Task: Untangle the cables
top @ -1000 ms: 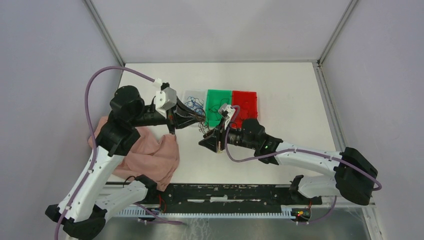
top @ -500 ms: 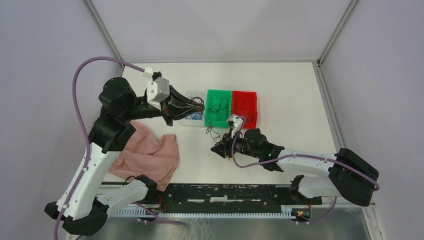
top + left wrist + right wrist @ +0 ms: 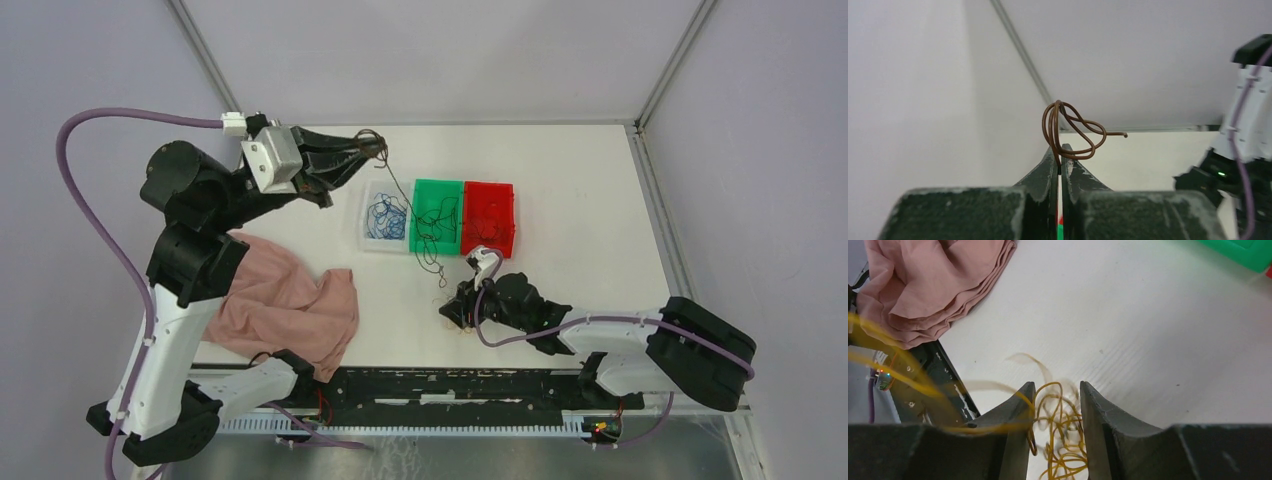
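My left gripper (image 3: 372,147) is raised above the table's back left and is shut on a dark brown wire (image 3: 405,205). The wire hangs from it down to the table in front of the bins. In the left wrist view the gripper (image 3: 1061,162) pinches the wire's looped end (image 3: 1074,131). My right gripper (image 3: 450,310) is low over the table in front of the bins. In the right wrist view its jaws (image 3: 1055,407) stand apart around a tangle of yellow-orange wires (image 3: 1063,440) lying on the table.
Three bins stand in a row: a clear one (image 3: 372,232) with blue wires (image 3: 385,213), a green one (image 3: 437,190) with dark wires, and a red one (image 3: 492,195). A pink cloth (image 3: 285,305) lies at the near left, also in the right wrist view (image 3: 933,280).
My left gripper has risen and swung back and left, drawing the brown wire out long. My right gripper has moved toward the near edge and dropped to the table with the yellow wires.
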Action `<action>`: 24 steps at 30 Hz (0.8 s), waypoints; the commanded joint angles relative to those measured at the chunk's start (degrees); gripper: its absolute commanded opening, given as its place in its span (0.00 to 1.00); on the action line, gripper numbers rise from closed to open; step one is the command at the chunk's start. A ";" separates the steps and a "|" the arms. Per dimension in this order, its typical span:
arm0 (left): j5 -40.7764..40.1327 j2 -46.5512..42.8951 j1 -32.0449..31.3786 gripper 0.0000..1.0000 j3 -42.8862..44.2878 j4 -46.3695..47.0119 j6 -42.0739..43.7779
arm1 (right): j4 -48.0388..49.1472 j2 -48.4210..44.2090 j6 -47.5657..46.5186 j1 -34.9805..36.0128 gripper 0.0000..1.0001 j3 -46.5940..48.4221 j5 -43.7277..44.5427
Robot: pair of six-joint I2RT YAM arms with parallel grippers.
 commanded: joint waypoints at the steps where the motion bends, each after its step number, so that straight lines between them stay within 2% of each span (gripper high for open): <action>1: -16.06 -0.30 -0.11 0.03 1.94 13.19 8.05 | 2.60 -1.24 -0.42 -0.11 0.45 -1.97 2.92; 4: -24.44 -0.76 -0.13 0.03 0.45 20.24 9.41 | 2.91 -1.38 -0.12 -0.14 0.45 -2.86 3.35; 6: -25.37 -1.04 -0.11 0.03 0.06 20.46 7.46 | 2.98 -1.58 0.19 -0.13 0.46 -3.11 3.40; 9: -15.76 -1.65 -0.11 0.03 -0.33 14.19 4.95 | 1.66 -3.89 0.23 -0.13 0.50 -1.94 2.66; 11: -9.55 -2.88 -0.11 0.03 -2.53 13.73 3.63 | -1.70 -6.54 -0.39 -0.10 0.54 0.02 2.48; 15: -11.04 -2.84 -0.16 0.03 -2.97 14.39 1.89 | -7.59 -12.81 -2.17 -0.11 0.69 3.21 2.95; 18: -7.14 -2.64 -0.13 0.03 -2.47 12.55 0.51 | -10.18 -16.78 -3.63 -0.13 0.76 6.24 2.99; 21: -2.12 -2.64 -0.11 0.03 -2.69 10.57 -2.26 | -10.82 -18.17 -4.18 -0.16 0.78 9.79 1.44; 24: -0.45 -2.90 -0.13 0.03 -3.27 9.49 -3.31 | -10.91 -16.86 -3.79 -0.14 0.77 13.22 -0.76</action>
